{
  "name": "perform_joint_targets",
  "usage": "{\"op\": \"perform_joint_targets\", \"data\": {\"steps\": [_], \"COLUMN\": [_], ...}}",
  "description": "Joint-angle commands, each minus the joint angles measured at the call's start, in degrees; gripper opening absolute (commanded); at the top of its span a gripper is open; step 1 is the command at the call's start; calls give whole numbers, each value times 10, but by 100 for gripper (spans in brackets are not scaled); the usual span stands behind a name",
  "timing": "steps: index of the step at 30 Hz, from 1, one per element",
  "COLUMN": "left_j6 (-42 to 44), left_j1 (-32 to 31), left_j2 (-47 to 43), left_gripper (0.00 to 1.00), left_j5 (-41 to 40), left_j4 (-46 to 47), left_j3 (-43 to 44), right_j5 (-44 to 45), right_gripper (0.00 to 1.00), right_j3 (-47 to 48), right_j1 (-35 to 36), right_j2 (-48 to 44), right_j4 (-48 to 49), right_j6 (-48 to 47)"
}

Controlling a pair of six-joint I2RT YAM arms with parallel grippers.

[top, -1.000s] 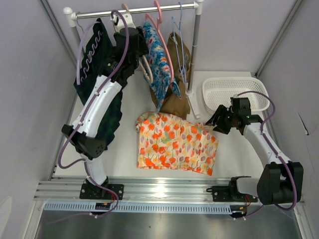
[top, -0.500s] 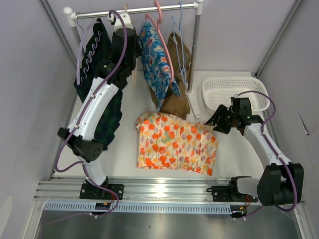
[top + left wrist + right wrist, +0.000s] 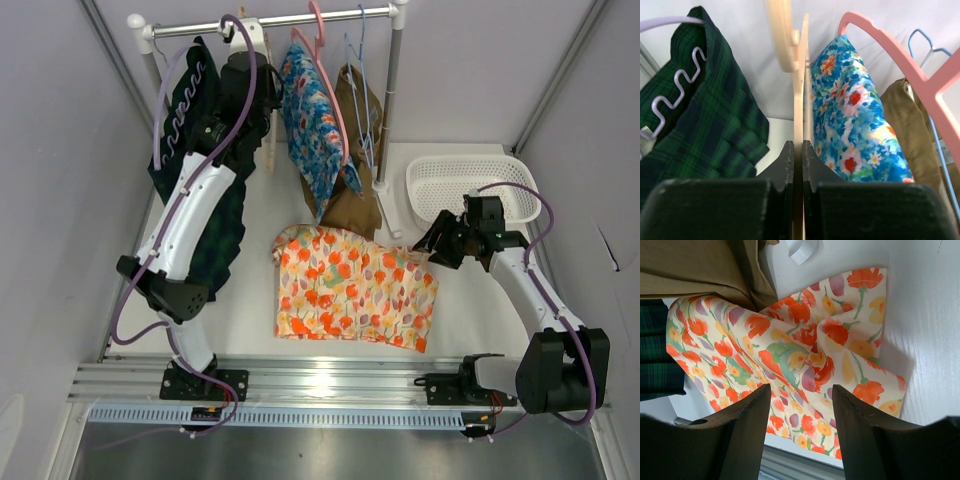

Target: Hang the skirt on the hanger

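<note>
While the left gripper pinches a cream hanger at the rail, wedged between hung clothes, the skirt lies flat on the white table. The right gripper hovers spread over its right edge, near the basket. Grey walls hem both sides.

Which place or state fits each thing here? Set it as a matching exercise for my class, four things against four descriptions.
1 cream hanger
2 orange floral skirt
3 white basket
4 right pincer

A lying flat on the table
B open, holding nothing
C clamped in the left pincer
D at the table's far right corner

Pairs: 1-C, 2-A, 3-D, 4-B
</note>
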Motion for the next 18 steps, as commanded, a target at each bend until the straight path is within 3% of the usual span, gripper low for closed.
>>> {"op": "perform_joint_targets", "data": {"steps": [1,18], "left_j6": [30,51], "left_j1": [7,30], "left_j2": [-7,-40], "left_gripper": [0,0], "left_j5": [5,94], "left_j4": [19,55], "left_j3": [32,38], "right_j5": [-8,-9], "right_gripper": [58,58], "right_j3": [13,18], "right_j1": [-3,-3], "right_j2": [-13,-10], "right_j4": [4,6], "right_j6": [-12,-15]}}
